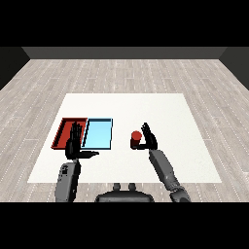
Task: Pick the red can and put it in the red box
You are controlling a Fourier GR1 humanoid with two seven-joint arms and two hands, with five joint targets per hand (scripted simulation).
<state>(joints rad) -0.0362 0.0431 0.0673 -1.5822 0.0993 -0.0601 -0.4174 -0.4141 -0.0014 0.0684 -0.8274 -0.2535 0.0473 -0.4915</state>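
Legible text, labels, brands, numbers, signs: none. The red can [135, 138], red tray [62, 132], light blue tray [98, 133] and white table [170, 112] all present plain, unmarked surfaces in the head view.

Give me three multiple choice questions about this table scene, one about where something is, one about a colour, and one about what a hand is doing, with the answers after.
1. Where is the red can?
A. Right of the light blue tray, on the table
B. Inside the red tray
C. On the floor

2. Which tray is farthest to the view's left?
A. Light blue
B. Red
C. Green

3. What is the left hand doing?
A. Curled round the can
B. Held open, fingers straight
C. Lifting a tray

Answers: 1 A, the can stands beside the right hand, clear of both trays. 2 B, red lies left of blue. 3 B, its fingers are straight over the trays' near edge.
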